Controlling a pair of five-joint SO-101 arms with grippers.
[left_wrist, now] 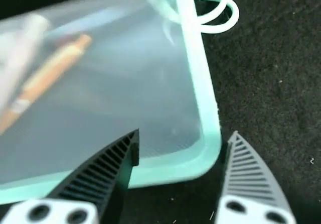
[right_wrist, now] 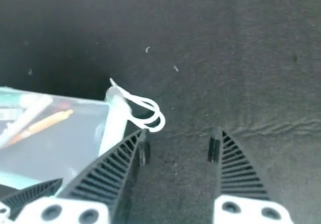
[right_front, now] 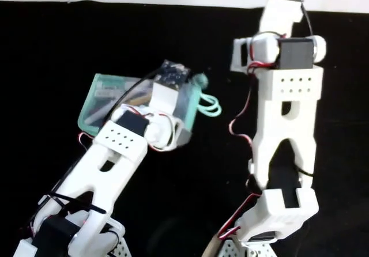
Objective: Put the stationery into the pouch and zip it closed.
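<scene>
The pouch (right_front: 101, 98) is clear plastic with a mint-green border and lies on the black table, left of centre. Inside it I see an orange pen (left_wrist: 52, 76) and pale stationery (right_wrist: 25, 116). A looped pull cord (right_front: 210, 105) hangs off the pouch's right end, also visible in the wrist views as the cord (left_wrist: 215, 10) and the cord (right_wrist: 145, 112). My left gripper (left_wrist: 183, 139) is open just above the pouch's corner (left_wrist: 203, 153), one finger over the plastic and the other over the table. My right gripper (right_wrist: 180, 135) is open above bare table, a short way from the cord.
The black cloth (right_front: 69, 38) covers the whole table, with a white wall strip along the far edge. The right arm's white body (right_front: 288, 107) stands tall at the right. Both arm bases sit at the near edge.
</scene>
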